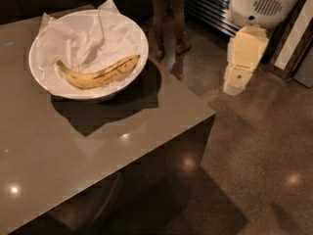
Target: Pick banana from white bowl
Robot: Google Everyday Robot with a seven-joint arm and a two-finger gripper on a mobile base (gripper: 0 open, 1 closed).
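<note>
The banana is yellow with brown streaks. It lies on its side across crumpled white paper in the white bowl, stem to the left and dark tip to the right. The bowl stands on the far left part of the grey table. My gripper hangs at the end of the cream-coloured arm, off the table's right side and above the floor. It is well to the right of the bowl, at about the bowl's height in the picture, and touches nothing.
A person's legs stand on the floor just behind the table's right corner. A dark slatted unit runs along the back. The table's right edge and corner lie between the gripper and the bowl. Brown speckled floor fills the right side.
</note>
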